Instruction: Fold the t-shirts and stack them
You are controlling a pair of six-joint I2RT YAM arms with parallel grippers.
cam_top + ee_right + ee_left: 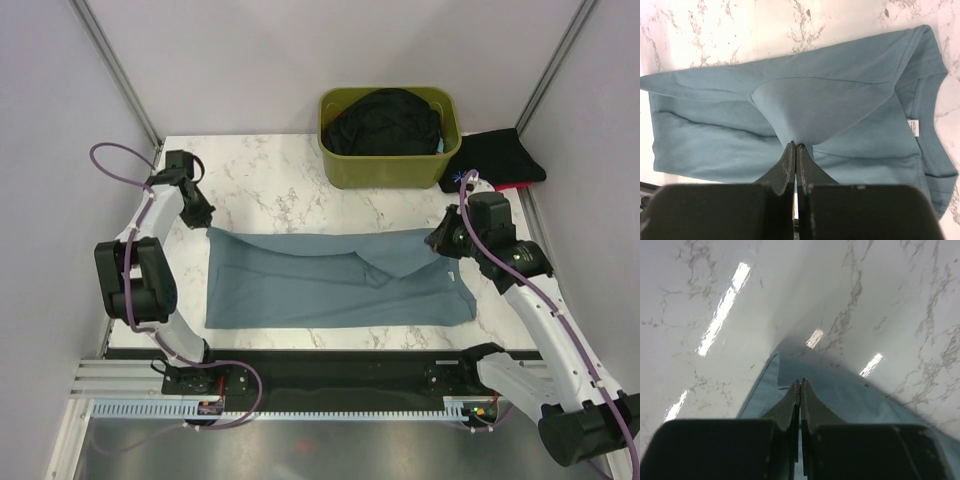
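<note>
A large teal-blue t-shirt (pixel 320 285) lies in a long strip across the table, its collar end to the right. My right gripper (pixel 440 243) is shut on a fold at its far right edge and holds it lifted; in the right wrist view the cloth (pixel 715 115) peaks into the tips (pixel 796 145). My left gripper (pixel 203 220) is shut at the shirt's far left corner; its tips (pixel 800 381) hold the cloth (pixel 840 390) lifted. A black t-shirt (pixel 497 157) lies at the back right with a red one (pixel 512 187) under it.
An olive-green bin (pixel 385 170) stands at the back, right of centre, with black cloth (pixel 385 122) heaped inside. The marble table (pixel 270 180) ends at grey walls on the left, right and back. A black rail (pixel 330 375) runs along the near edge.
</note>
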